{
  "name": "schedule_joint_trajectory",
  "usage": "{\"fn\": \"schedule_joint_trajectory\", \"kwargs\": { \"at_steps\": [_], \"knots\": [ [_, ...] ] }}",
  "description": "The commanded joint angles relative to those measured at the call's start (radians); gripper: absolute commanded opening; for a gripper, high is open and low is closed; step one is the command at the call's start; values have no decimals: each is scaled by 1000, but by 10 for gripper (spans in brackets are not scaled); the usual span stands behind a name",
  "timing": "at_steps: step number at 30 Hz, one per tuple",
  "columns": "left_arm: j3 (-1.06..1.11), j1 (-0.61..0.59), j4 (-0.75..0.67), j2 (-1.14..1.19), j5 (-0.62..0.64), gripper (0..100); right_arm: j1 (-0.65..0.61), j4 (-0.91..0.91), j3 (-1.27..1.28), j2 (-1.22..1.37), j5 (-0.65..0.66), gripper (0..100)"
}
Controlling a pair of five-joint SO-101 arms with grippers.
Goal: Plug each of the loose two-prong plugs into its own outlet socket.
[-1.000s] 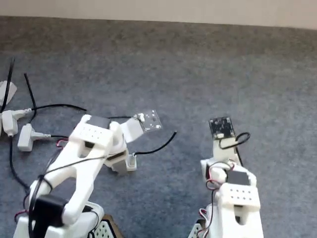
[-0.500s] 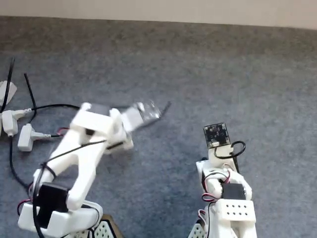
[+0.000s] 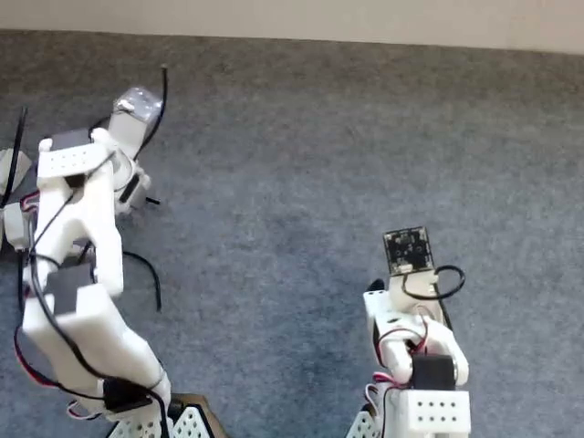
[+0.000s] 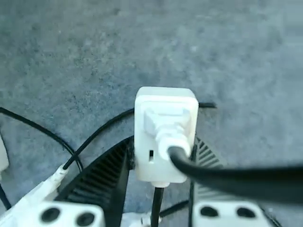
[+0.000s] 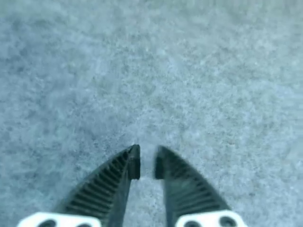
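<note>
High view. Finds the left arm [image 3: 78, 210] stretched up the left side of the grey bench [image 3: 319, 155], lying over black cables [image 3: 146, 274]. Places the right arm [image 3: 415, 347] low on the right, well apart from it. Catches a white plug body [image 3: 9, 228] at the left edge, partly behind the left arm.

Left wrist view. Adds the grip itself: left pincer [image 4: 163, 142] clamped on a white socket block [image 4: 165, 109], one black finger against each side. Puts a white plug [image 4: 165, 130] seated in the block's face, turned toward the camera, with its black cord [image 4: 236, 182] leaving sideways. Sets the block's long axis in line with the fingers.

Right wrist view. Gives the right pincer [image 5: 147, 165] closed down to a thin gap, empty, tips aimed at grey bench.
</note>
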Motion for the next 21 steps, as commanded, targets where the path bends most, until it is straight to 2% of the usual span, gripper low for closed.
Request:
{"fn": "schedule_joint_trajectory", "kwargs": {
  "at_steps": [1, 7, 10, 17, 21],
  "knots": [
    [-140, -13, -5, 110, 87, 4, -2, 125, -7, -163, -18, 26],
    [-206, -13, -11, 242, 114, 7, 1, 145, 1, -147, -21, 26],
    [-248, -16, -5, 283, 133, 12, 1, 197, 19, -150, -77, 26],
    [-254, -15, -3, 266, 157, 218, 1, 168, 154, -148, -81, 26],
    [-263, -12, 32, 242, 152, 267, 1, 162, 186, -148, -83, 26]
  ]
}}
